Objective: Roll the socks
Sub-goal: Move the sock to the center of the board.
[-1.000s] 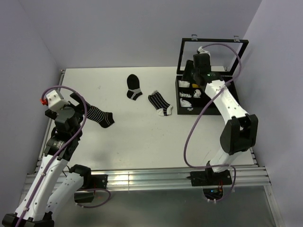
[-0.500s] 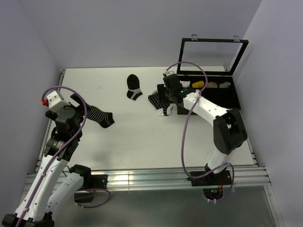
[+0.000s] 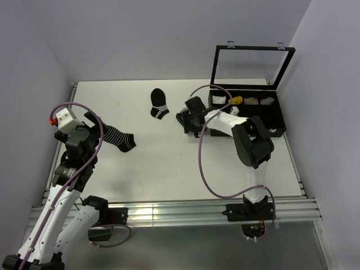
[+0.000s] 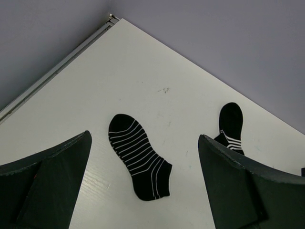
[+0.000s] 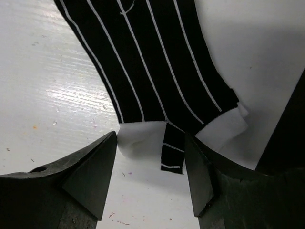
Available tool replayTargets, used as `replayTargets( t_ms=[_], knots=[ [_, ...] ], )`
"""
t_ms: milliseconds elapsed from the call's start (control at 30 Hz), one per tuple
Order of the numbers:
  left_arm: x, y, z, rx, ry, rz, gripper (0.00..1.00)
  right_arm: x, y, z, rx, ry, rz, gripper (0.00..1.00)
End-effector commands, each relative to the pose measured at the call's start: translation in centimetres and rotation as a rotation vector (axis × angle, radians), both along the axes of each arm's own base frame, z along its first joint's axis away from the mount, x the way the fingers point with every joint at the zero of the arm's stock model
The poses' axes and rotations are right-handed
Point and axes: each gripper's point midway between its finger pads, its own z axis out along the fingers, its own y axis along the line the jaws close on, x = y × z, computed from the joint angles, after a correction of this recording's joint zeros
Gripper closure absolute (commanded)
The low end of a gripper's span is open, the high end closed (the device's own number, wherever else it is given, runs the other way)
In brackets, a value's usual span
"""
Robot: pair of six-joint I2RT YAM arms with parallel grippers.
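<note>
Right pincer (image 5: 150, 143) hangs open and empty, jaws straddling the white end of the socks (image 5: 157, 62), lying on the tabletop (image 3: 157, 157) just left of the box (image 3: 278, 121). You're at the grasp step: next, pinch that edge and begin rolling. Left pincer (image 4: 143, 140) gapes, empty.

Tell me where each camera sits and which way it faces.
Top external: above and behind the arm bases, looking down over the table; both arms show, left pincer and right pincer.
Left wrist: on the left arm, tilted down at a thin-striped black sock and a banded black sock; its open fingers frame the view.
Right wrist: close above the socks, black-striped with white at the near end; its fingers straddle that end.
Shared: top and left wrist both show the thin-striped sock.
</note>
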Motion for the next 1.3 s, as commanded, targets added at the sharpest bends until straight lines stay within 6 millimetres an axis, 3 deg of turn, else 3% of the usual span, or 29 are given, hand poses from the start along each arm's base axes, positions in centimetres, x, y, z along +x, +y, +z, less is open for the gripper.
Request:
replayTargets(
  t_ms=[0,100,300,367,433,467,600,667,767,867,1133,1267],
  knots=[
    [-0.3,0.0,2.0,-0.024,-0.059,-0.008,0.0,-0.2,1.3,0.5,0.033,0.024,-0.01,0.34],
    [-0.3,0.0,2.1,-0.026,-0.064,-0.01,0.01,-1.7,1.7,0.1,0.036,0.065,-0.005,0.34],
    [-0.4,0.0,2.1,-0.03,-0.066,-0.009,0.0,-6.6,4.2,-0.9,0.042,0.174,0.035,0.34],
    [-0.4,0.0,2.1,-0.029,-0.066,-0.008,0.01,-9.0,6.3,-0.5,0.094,0.216,0.069,0.34],
    [-0.4,0.1,2.1,-0.027,-0.066,-0.003,0.01,-10.2,8.0,0.1,0.131,0.222,0.094,0.34],
    [-0.4,0.1,2.1,-0.029,-0.065,-0.005,0.0,-11.2,9.9,1.0,0.155,0.219,0.146,0.34],
    [-0.2,-0.1,1.9,-0.026,-0.058,-0.009,0.01,-12.8,14.2,4.5,0.208,0.167,0.298,0.35],
    [-0.2,-0.1,1.8,-0.025,-0.055,-0.009,0.0,-12.4,15.4,6.9,0.235,0.114,0.342,0.35],
    [-0.2,-0.1,1.9,-0.028,-0.057,-0.012,0.0,-10.4,15.5,8.8,0.186,0.003,0.397,0.37],
    [-0.1,-0.2,1.8,-0.026,-0.055,-0.015,0.0,-8.3,15.7,9.3,0.127,-0.084,0.455,0.39],
    [-0.2,-0.2,1.9,-0.029,-0.059,-0.015,0.01,-4.5,17.0,7.3,0.112,-0.115,0.522,0.42],
    [-0.2,-0.2,1.9,-0.029,-0.061,-0.02,0.01,-2.7,16.7,4.7,0.094,-0.095,0.499,0.43]
  ],
)
